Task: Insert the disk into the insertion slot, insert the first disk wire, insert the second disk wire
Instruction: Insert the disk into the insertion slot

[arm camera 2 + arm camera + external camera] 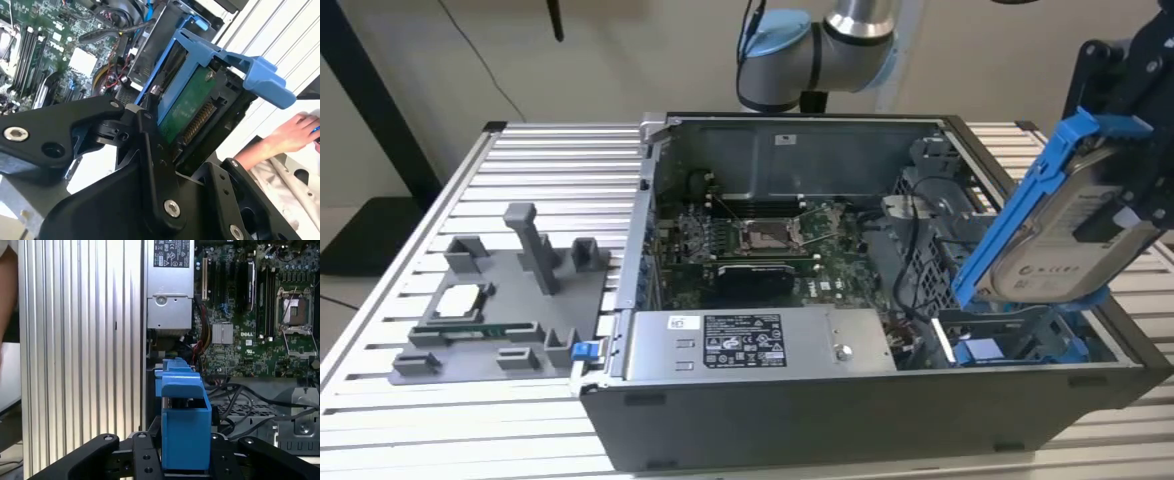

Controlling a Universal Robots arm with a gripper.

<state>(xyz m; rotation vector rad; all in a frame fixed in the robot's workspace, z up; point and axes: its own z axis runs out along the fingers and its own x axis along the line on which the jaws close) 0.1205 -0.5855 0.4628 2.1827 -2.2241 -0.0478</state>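
Grip check: your gripper [185, 462] has its black fingers [145, 460] closed against both sides of the disk [185, 425], so you have it clamped by its blue carrier. In the second wrist view the disk [187, 107] shows its green circuit-board face, and a person's hand [295, 132] lies beyond it.

In the exterior view you hold the disk [1061, 240] tilted at the right of the frame. Its lower end is over the insertion slot [1007, 340] at lower right. Contact between them: cannot tell. Disk not yet seated.

The computer case [854, 430] lies open on the slatted table [547, 150]. Contents, front to back:
- grey power-supply box [747, 345] against the near wall
- motherboard [761, 235], with black cables [921, 250] running toward the drive cage

Left of the case, a grey fixture tray [507, 300] holds a square chip [460, 298] and a narrow green module [474, 332]. Farthest back, the arm's blue-capped joint [794, 50] sits at top centre.
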